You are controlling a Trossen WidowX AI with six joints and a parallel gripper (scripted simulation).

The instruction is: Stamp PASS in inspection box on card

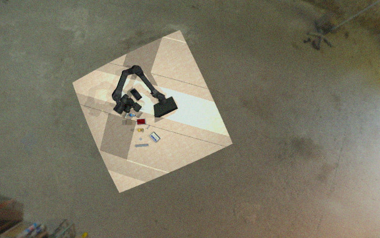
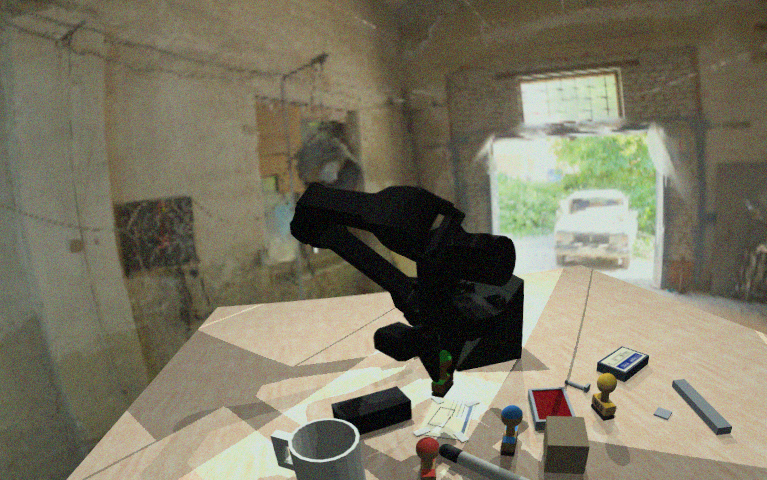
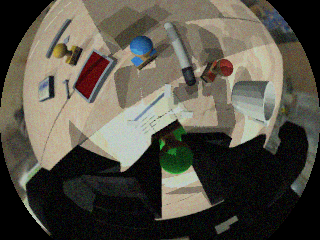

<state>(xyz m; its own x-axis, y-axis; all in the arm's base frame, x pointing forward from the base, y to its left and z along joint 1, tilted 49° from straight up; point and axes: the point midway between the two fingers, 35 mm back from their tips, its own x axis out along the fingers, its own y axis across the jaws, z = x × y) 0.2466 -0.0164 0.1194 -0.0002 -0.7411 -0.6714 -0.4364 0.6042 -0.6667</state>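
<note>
My gripper (image 2: pixel 442 374) (image 3: pixel 170 140) is shut on the green-knobbed stamp (image 2: pixel 445 364) (image 3: pixel 176 159). The stamp is held over the far part of the card in the exterior view, its base facing down; the underside is hidden. The card (image 2: pixel 464 410) (image 3: pixel 142 125) lies flat with white pieces at its corners, text lines and a blue strip. Its outlined box shows in the exterior view with no print visible inside; the stamp partly covers it in the wrist view. The red ink pad (image 1: pixel 140 121) (image 2: pixel 549 404) (image 3: pixel 93 76) lies open beside the card.
A blue stamp (image 2: pixel 511 415) (image 3: pixel 141 46) and red stamp (image 2: pixel 427 447) (image 3: pixel 226 67) stand near the card, with a marker (image 3: pixel 178 47), mug (image 2: pixel 324 446) and black block (image 2: pixel 372 410). A wooden cube (image 2: pixel 565 446) and yellow stamp (image 2: pixel 606 383) flank the pad.
</note>
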